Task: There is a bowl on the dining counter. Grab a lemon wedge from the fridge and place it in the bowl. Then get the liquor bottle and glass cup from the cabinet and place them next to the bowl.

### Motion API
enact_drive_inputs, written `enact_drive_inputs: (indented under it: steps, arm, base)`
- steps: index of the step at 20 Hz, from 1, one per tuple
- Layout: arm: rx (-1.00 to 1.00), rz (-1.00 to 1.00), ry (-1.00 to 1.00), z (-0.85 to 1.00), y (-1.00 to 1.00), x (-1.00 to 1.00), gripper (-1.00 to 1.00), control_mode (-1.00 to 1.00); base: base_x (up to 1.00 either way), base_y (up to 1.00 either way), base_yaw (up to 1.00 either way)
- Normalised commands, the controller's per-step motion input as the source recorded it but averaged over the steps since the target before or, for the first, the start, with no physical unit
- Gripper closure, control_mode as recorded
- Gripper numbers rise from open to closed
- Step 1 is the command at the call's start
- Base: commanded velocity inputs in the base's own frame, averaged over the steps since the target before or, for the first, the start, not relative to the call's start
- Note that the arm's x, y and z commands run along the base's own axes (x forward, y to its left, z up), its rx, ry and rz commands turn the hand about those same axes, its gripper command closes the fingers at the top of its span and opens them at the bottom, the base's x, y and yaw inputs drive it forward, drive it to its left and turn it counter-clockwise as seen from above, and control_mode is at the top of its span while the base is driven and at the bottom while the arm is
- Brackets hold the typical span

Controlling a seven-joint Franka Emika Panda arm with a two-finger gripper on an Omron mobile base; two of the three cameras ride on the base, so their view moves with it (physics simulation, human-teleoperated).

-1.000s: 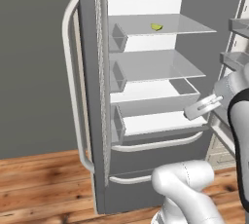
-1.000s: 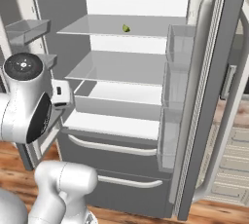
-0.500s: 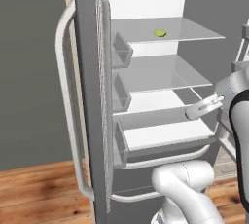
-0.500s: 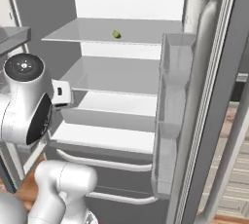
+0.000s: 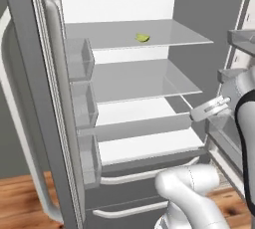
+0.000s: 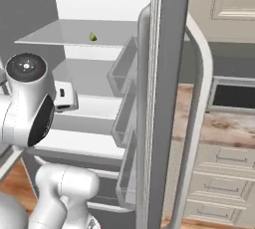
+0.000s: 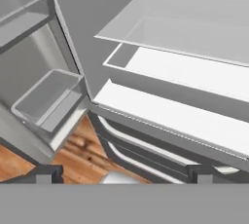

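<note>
The fridge (image 5: 30,73) stands open in front of me, its white shelves bare except for one piece. The lemon wedge (image 5: 142,37) is a tiny yellow-green bit on the upper shelf, also seen as the lemon wedge (image 6: 93,37) in the right base view. My gripper (image 5: 194,116) hangs open at the right of the fridge interior, level with the lower shelf and well below and right of the wedge. In the hand view the gripper (image 7: 124,174) points at the lower shelf's front edge, its fingertips (image 7: 46,174) wide apart and holding nothing. The bowl, liquor bottle and glass cup are out of view.
Both fridge doors swing outward, the left door's bins (image 5: 82,98) and the right door (image 6: 169,73) with its curved handle flanking the opening. Beyond the right door lie a stone-topped counter (image 6: 219,123) and cream cabinets (image 6: 224,168). Wood floor (image 5: 20,198) runs below.
The whole picture has shifted and the fridge now looms larger: the camera has moved closer. The arm keeps the same pose in the views and the gripper stays open.
</note>
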Motion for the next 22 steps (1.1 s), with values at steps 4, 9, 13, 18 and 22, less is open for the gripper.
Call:
enact_drive_inputs:
  steps: [4, 9, 13, 18, 22]
  arm:
    - [0.0, 0.0, 0.0, 0.0, 0.0, 0.0, -1.0, 1.0]
    - [0.0, 0.0, 0.0, 0.0, 0.0, 0.0, -1.0, 1.0]
    - [0.0, 0.0, 0.0, 0.0, 0.0, 0.0, -1.0, 1.0]
    - [0.0, 0.0, 0.0, 0.0, 0.0, 0.0, -1.0, 1.0]
    - [0.0, -0.18, -0.02, 0.0, 0.39, 0.76, -1.0, -1.0]
  base:
    - [0.57, -0.07, 0.0]
    - [0.8, 0.02, 0.0]
    - [0.9, 0.12, 0.0]
    - [0.84, 0.3, -0.06]
    - [0.0, 0.0, 0.0]
